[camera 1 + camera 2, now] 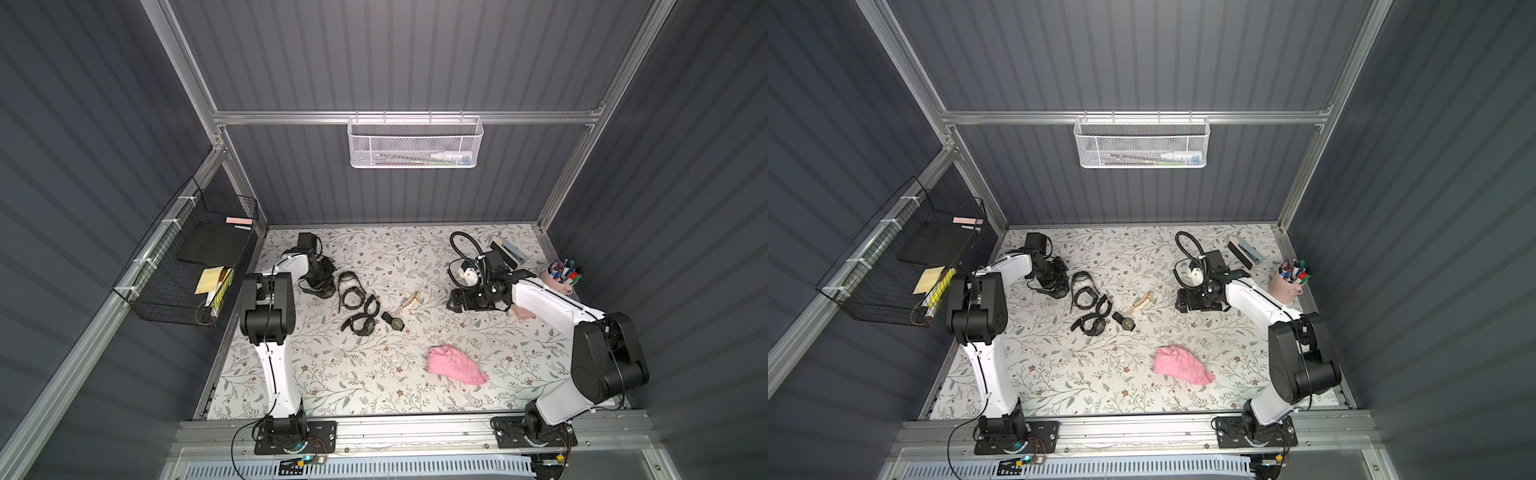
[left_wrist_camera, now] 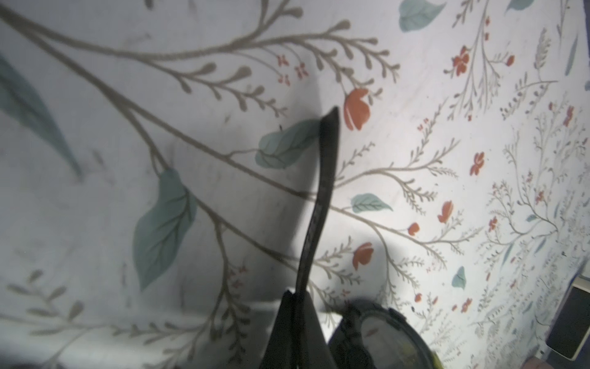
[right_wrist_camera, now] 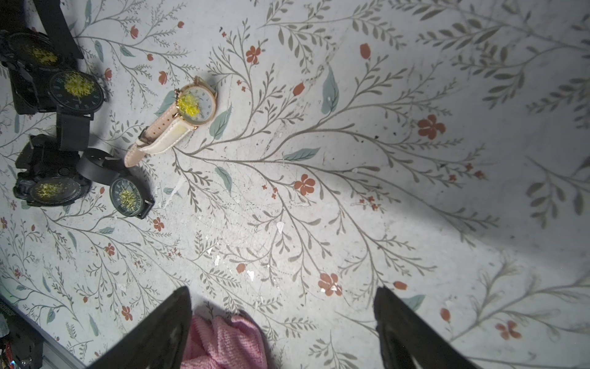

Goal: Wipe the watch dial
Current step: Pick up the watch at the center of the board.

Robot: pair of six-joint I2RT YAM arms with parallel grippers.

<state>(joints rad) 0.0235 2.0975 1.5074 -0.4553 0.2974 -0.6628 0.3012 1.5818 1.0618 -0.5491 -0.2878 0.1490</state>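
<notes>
1. Spreading under both my arms is the floral table, shut in by dark ribbed walls.
2. A black wire basket hangs on the wall to my left, and a white mesh basket hangs on the far wall.
3. My right gripper hovers over the right half of the table, its jaws released and spread wide.
4. My left gripper is down low at the far left of the table. Its jaws are clenched on a black strap, which sticks out well past my fingertips.
5. A pink cloth lies crumpled on the near right of the table, well apart from the watches.
6. A pink cup of pens stands at the right edge.
7. Several black watches lie in a loose cluster just beside my left gripper. In the right wrist view their faces are flecked with yellow.
8. A beige-strapped watch lies between that cluster and my right gripper, with yellow on its pale face.
9. The watch dial on the strap I hold sits just beside my left fingers. It is blurred, and I cannot tell whether it rests on the table.
</notes>
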